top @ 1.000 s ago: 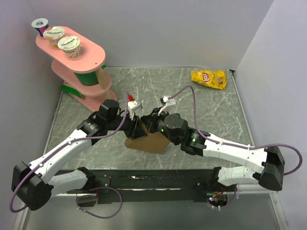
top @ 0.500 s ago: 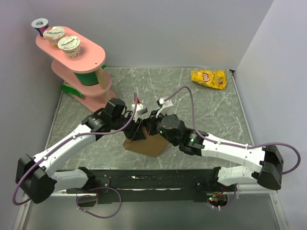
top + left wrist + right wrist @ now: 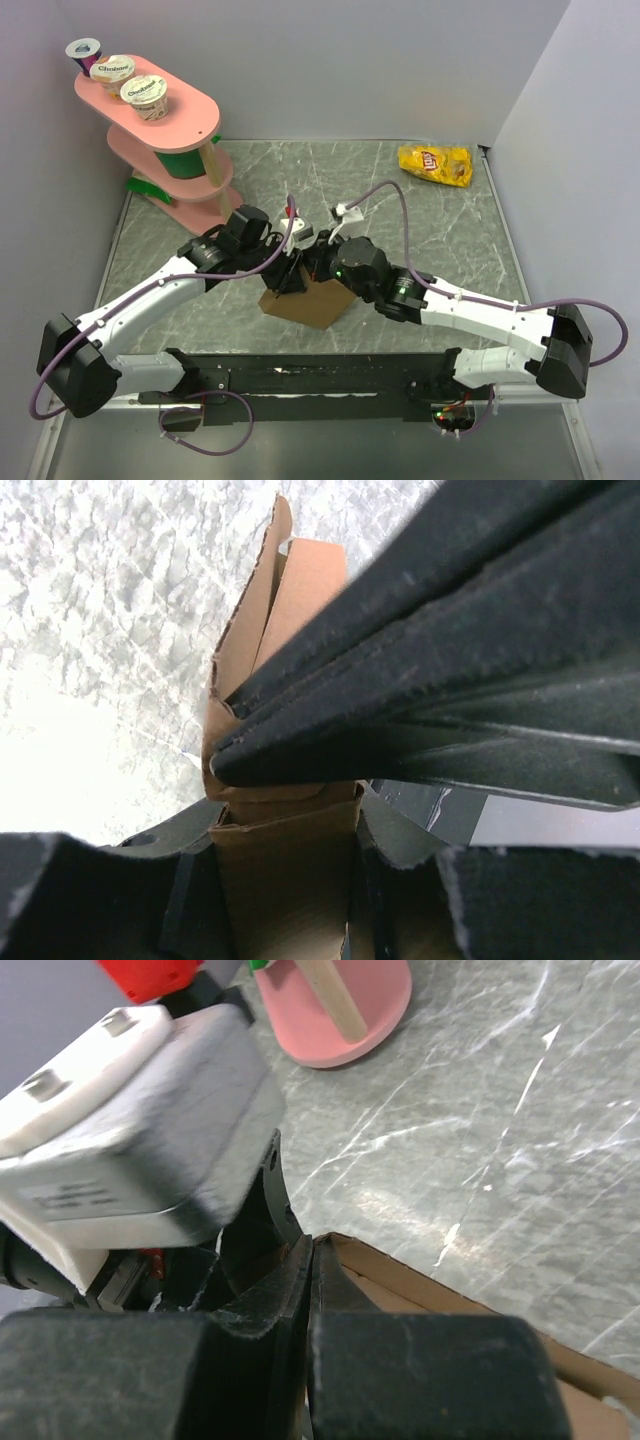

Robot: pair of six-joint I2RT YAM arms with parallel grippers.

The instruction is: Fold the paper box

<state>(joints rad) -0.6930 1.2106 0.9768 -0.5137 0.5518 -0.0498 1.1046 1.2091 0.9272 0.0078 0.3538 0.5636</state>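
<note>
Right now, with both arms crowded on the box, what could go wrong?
1. Collision: the shut right fingers sit right beside the left arm's camera housing; any swing may knock them together.
2. Tear or stray crease: the left fingers pinch a flap of the paper box whose edge looks ragged; pulling against the right arm could rip it.

The top camera looks down from high behind the near edge and takes in the whole surface. Both wrist cameras sit right against the paper box, one on each side. All three views share its cardboard.
</note>
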